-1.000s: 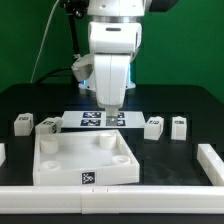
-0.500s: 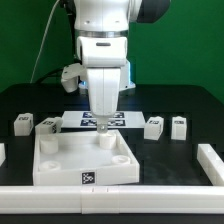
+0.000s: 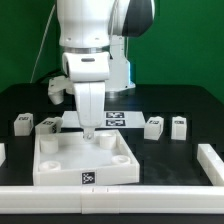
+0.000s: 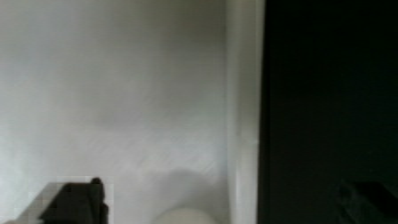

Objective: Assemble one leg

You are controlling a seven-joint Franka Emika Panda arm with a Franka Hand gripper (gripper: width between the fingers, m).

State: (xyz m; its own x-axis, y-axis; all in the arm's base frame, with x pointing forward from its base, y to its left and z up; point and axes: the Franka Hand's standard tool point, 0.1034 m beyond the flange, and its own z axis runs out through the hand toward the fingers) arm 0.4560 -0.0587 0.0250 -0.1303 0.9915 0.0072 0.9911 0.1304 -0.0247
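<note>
Four small white tagged legs stand on the black table: two at the exterior view's left (image 3: 22,123) (image 3: 47,125) and two at its right (image 3: 153,126) (image 3: 179,126). The large white square tray-like piece (image 3: 60,172) with round corner sockets lies in front. My gripper (image 3: 88,129) hangs over the tray's back edge, near its middle, apart from every leg. In the wrist view the gripper (image 4: 217,203) is open and empty; its dark fingers (image 4: 73,202) stand wide apart on either side of the tray's wall, with a round socket (image 4: 187,215) between them.
The marker board (image 3: 122,119) lies behind the tray, partly hidden by the arm. White rails border the table at the front (image 3: 110,200) and at the exterior view's right (image 3: 210,160). A white piece shows at the left edge (image 3: 2,153).
The arm has swung steadily toward the exterior view's left, from over the marker board to over the middle of the tray's back edge. The legs and tray have not moved.
</note>
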